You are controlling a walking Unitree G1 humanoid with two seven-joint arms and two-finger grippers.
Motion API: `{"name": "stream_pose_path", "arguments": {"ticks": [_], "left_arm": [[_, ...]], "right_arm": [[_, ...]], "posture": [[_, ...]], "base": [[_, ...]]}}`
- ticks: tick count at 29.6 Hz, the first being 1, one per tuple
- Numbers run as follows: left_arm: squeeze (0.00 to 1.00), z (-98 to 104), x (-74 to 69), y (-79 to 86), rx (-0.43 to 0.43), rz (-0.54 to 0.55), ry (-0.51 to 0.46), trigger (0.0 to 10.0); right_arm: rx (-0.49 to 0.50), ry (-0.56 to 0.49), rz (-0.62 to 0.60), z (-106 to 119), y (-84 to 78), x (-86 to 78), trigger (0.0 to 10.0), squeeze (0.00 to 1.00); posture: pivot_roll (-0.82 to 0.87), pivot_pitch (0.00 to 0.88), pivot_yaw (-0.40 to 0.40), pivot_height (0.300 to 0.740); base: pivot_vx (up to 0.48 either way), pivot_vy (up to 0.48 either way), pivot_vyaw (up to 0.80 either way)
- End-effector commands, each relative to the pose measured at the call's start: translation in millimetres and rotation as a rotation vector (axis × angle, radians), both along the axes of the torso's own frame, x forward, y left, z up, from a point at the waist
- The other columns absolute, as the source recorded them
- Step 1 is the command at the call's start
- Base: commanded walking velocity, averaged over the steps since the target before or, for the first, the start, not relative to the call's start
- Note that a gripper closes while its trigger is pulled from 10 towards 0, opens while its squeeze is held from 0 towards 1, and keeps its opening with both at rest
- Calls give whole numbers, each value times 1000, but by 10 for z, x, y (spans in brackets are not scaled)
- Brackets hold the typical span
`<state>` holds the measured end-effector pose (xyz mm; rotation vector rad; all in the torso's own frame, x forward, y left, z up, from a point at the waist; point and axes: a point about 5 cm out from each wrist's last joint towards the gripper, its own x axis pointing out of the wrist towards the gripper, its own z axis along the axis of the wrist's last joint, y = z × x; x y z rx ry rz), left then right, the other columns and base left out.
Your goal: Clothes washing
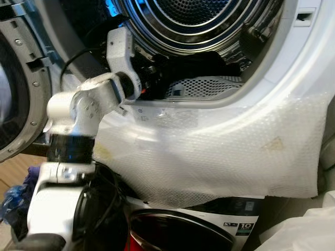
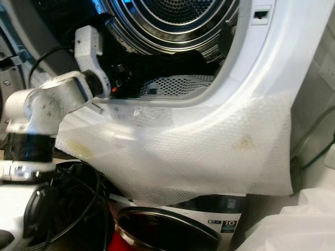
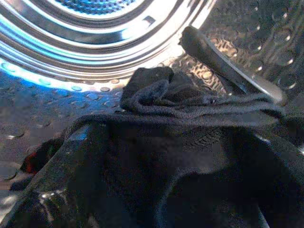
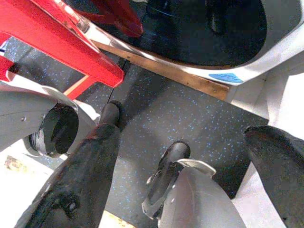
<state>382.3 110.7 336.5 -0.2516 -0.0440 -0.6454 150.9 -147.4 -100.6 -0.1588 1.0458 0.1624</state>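
Reaching up from low on the robot's left, the white left arm (image 1: 84, 104) bends at its elbow and goes over the white lower rim (image 1: 220, 107) of the upper machine's round opening, the left gripper (image 1: 149, 78) inside the mouth. Just below that rim, a sheet of bubble wrap (image 1: 225, 157) drapes down the front, its ragged lower edge hanging over the lower machine's dark door (image 1: 178, 230). Beside the arm, the open door (image 1: 21, 89) swings out left, leaving the mouth wide. Deeper in, the left wrist view has dark clothing (image 3: 190, 102) bunched right at the fingers, which are spread open around its fold in the dimpled steel drum (image 3: 57, 57). The right gripper (image 4: 142, 156) hangs spread apart over speckled floor (image 4: 190, 118), holding nothing.
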Motion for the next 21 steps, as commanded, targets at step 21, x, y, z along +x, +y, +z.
{"name": "stream_pose_path", "arguments": {"ticks": [21], "left_arm": [[0,804,162,-557,-398,-98,-329,10000]], "right_arm": [[-5,15,-8,-20,-6,-53,10000,0]], "posture": [[94,0,98,740]], "base": [[0,0,0]]}}
